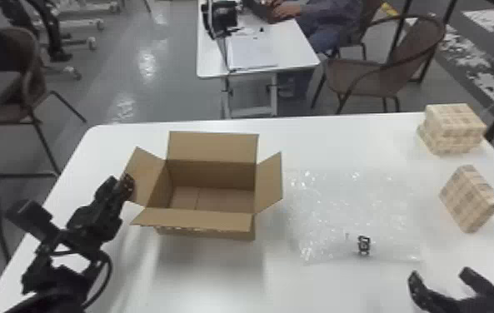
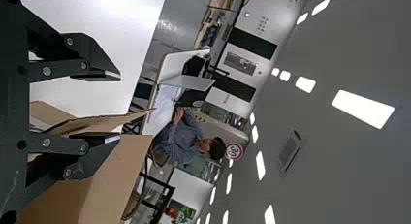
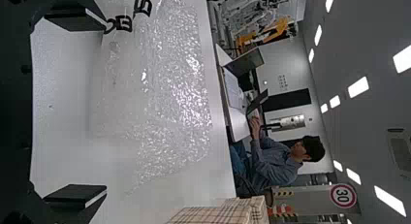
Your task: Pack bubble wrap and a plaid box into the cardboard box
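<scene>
The left gripper (image 1: pixel 127 186) is closing on a side flap of the cardboard box (image 1: pixel 208 170), the right gripper (image 1: pixel 440 275) spread near the bubble wrap (image 1: pixel 354 204).

White table (image 1: pixel 329 287) with open cardboard box (image 1: pixel 212 175), bubble wrap (image 1: pixel 354 208), plaid box (image 1: pixel 468 199) and, apparently, stacked plaid boxes (image 1: pixel 453 129).
</scene>
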{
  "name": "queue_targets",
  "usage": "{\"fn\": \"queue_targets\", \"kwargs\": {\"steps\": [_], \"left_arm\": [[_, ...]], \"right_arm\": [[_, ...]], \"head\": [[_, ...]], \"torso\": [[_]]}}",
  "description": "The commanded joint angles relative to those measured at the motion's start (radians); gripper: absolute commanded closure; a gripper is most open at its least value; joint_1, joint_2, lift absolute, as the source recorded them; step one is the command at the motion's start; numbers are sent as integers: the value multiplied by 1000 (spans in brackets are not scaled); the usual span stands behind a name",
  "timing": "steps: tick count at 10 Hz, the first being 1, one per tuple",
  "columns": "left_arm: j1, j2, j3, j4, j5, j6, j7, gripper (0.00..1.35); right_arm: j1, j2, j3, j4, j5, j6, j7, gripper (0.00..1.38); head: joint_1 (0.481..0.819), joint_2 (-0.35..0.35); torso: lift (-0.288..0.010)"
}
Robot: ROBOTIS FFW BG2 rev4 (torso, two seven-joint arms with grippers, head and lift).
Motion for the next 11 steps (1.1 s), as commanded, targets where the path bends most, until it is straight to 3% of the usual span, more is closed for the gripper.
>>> {"fn": "queue_targets", "kwargs": {"steps": [1,2,6,9,11], "left_arm": [[-2,-3,-7,0,-18,6,-1,860],[3,-3,-10,0,-30,-20,13,1263],[5,-3,-2,-1,-49,-61,13,1208],[14,-3,-10,-1,-33,-61,17,1208],[14,-3,-24,-1,-32,-57,17,1208]], "right_arm": [[-1,0,0,2,-4,0,1,108],[1,0,0,3,-6,0,-1,108],[-7,3,-11,-61,6,46,-7,108],[-53,15,-12,-215,34,268,-67,108],[-125,34,-5,-291,88,497,-90,108]], "head": [[695,81],[695,78],[695,87],[695,75],[695,77]], "torso": [[-110],[-110],[-110],[-110],[-110]]}}
